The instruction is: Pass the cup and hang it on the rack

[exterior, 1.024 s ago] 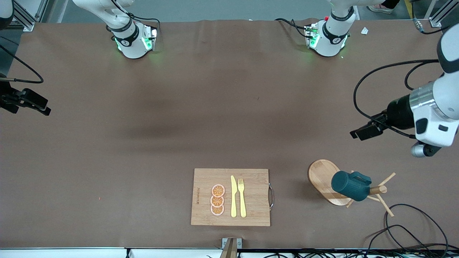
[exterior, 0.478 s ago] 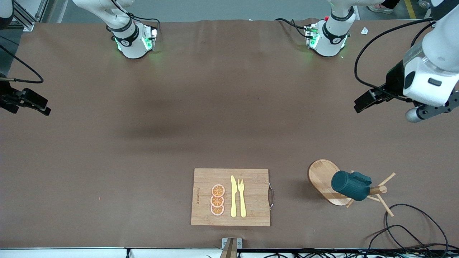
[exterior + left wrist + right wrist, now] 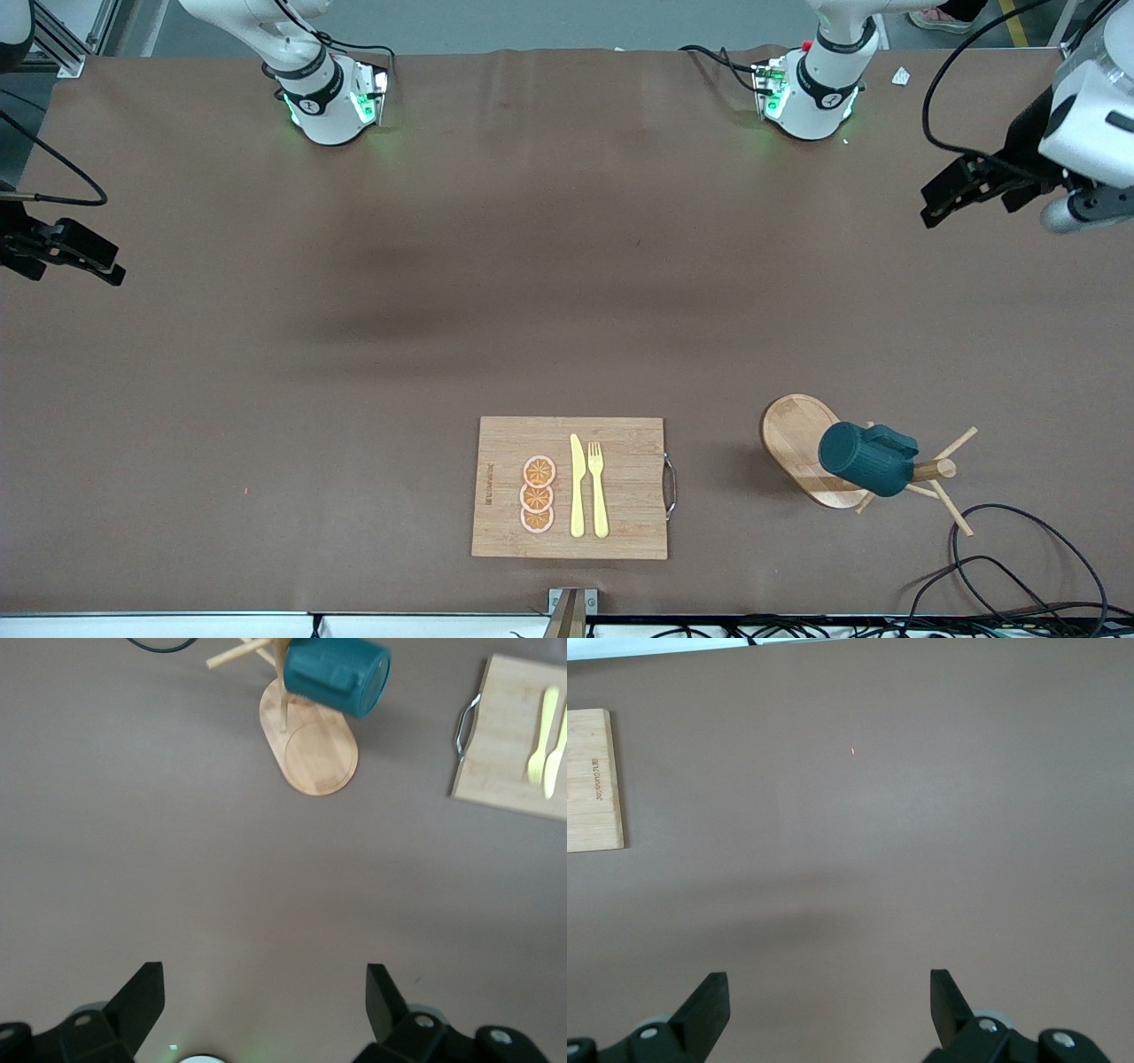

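The dark teal cup (image 3: 866, 459) hangs by its handle on a peg of the light wooden rack (image 3: 802, 447), which stands near the front camera toward the left arm's end of the table. Both show in the left wrist view, the cup (image 3: 337, 678) on the rack (image 3: 312, 753). My left gripper (image 3: 943, 202) is open and empty, up in the air over bare table at the left arm's end. My right gripper (image 3: 89, 261) is open and empty at the right arm's end of the table, waiting.
A bamboo cutting board (image 3: 620, 487) with a yellow knife, a yellow fork and three orange slices lies near the front edge. Black cables (image 3: 1001, 567) loop on the table beside the rack. The arm bases (image 3: 328, 97) stand along the table's edge farthest from the front camera.
My left arm has lifted and drawn back from the rack toward its own base. The cup stays hanging on the rack. The right arm has not moved.
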Tool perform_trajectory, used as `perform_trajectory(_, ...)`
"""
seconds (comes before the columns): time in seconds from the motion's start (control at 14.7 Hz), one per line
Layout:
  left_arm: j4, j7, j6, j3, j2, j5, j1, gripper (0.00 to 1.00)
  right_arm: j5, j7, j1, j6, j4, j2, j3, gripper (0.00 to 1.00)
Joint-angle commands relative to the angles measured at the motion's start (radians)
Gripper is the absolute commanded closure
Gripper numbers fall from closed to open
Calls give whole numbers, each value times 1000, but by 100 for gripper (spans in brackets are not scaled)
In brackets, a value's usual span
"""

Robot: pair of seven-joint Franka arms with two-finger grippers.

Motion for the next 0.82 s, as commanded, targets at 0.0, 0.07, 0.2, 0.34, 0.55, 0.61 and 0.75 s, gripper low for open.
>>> perform_trajectory(0.0,-119,134,31,13,-97,3,6,0,-22,-4,2,-2,-22,-30,5,0)
perform_trajectory(0.07,-136,166,30,30,-112,3,3,0,-22,-4,2,-2,-20,-32,5,0)
perform_trajectory(0.2,-171,200,26,59,-138,1,-18,0,-22,-4,2,-2,-20,-32,5,0)
perform_trajectory(0.34,-170,208,7,91,-146,1,-49,0,-22,-4,0,-2,-20,-37,3,0)
perform_trajectory(0.55,-163,210,-7,174,-152,-1,-107,0,-22,-5,-1,-2,-20,-40,3,0)
perform_trajectory(0.61,-159,213,-7,177,-148,-1,-109,0,-22,-4,-1,-3,-20,-40,3,0)
perform_trajectory(0.75,-150,213,-7,176,-138,-17,-107,0,-22,-5,0,-2,-20,-40,5,0)
